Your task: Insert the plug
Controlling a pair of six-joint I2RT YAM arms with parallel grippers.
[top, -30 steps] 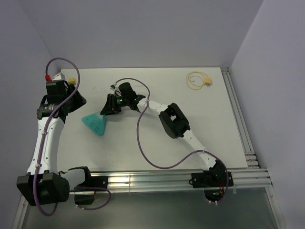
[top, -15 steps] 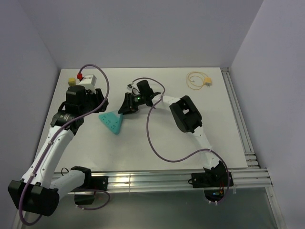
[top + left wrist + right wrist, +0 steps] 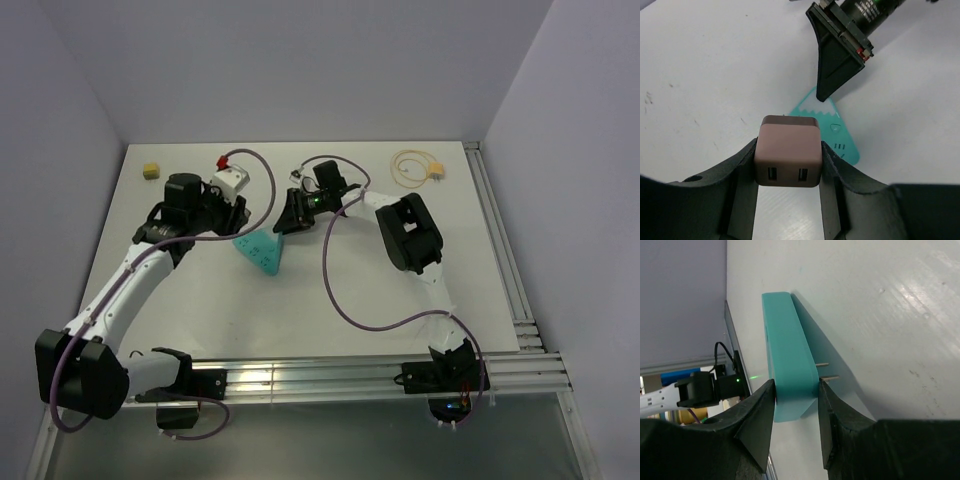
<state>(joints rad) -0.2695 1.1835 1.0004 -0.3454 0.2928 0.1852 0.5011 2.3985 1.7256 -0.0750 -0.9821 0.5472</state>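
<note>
I had the left tool point(image 3: 786, 167) clamped on a pinkish two-port cube point(image 3: 787, 142) and the right tool point(image 3: 794, 390) pinching the teal block point(image 3: 787, 347). A yellow plug point(image 3: 436, 172) lay at the far right of the desk point(image 3: 180, 300) on its looped cable point(image 3: 404, 166), well apart from both tools.

Left arm point(image 3: 115, 295): showing white links running between chunky black joint housings.
Left cable point(image 3: 270, 185): purple, curling off a red-tipped connector point(image 3: 222, 160).
Left fingers point(image 3: 737, 185): coming through matte dark grey, broad and wedge-shaped.
Right arm point(image 3: 437, 295): wearing the same white shells, with a black motor block point(image 3: 408, 235).
Right cable point(image 3: 327, 280): purple again, snaking along.
Wrist light point(image 3: 312, 200): glowing green.
Right fingers point(image 3: 757, 425): looking black, tapering to points.
</note>
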